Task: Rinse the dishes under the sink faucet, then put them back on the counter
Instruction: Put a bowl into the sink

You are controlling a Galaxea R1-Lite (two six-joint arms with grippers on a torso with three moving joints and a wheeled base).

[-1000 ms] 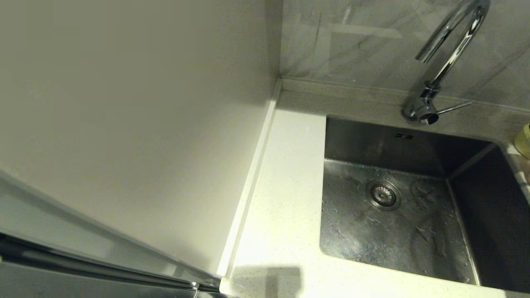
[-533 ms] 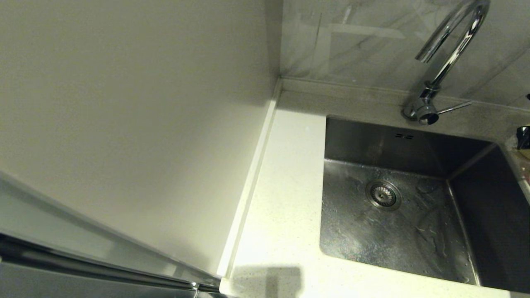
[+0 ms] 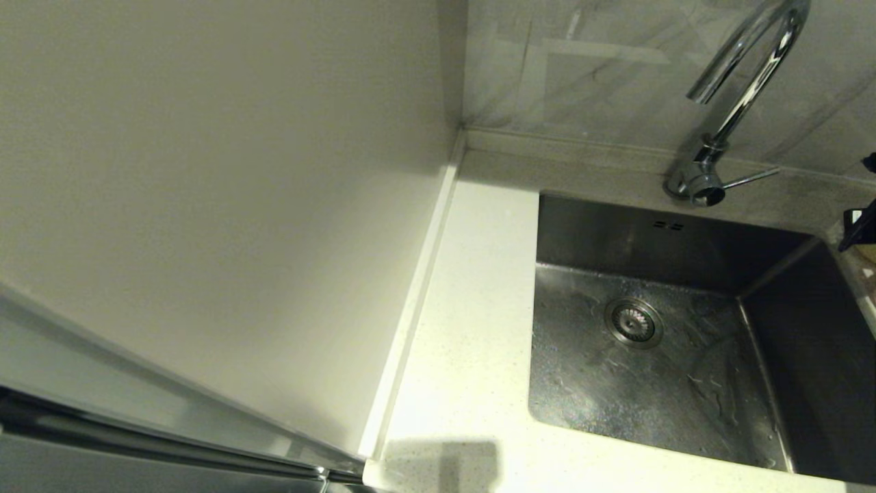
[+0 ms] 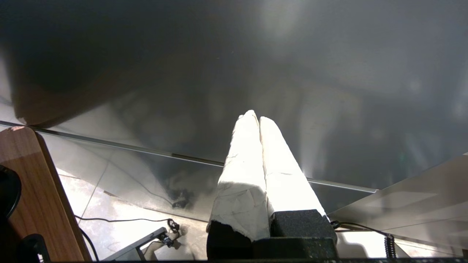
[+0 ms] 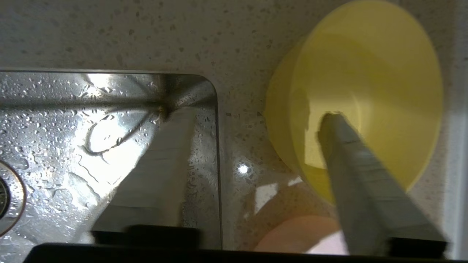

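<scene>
The yellow bowl sits on the speckled counter just past the sink's corner, with the pink bowl's rim beside it. My right gripper is open: one finger reaches into the yellow bowl, the other hangs over the sink corner, and the bowl's wall lies between them. In the head view only a dark part of the right gripper shows at the right edge, hiding the bowls. The wet sink holds no dish below the faucet. My left gripper is shut, parked low.
A plain off-white panel walls off the left, and a strip of counter runs between it and the sink. The drain strainer lies in the basin. The faucet's side lever points right. Grey tiles back the counter.
A second ago the yellow bowl showed at the head view's right edge. The right gripper has since moved in over it and now covers it. The left arm has not moved.
</scene>
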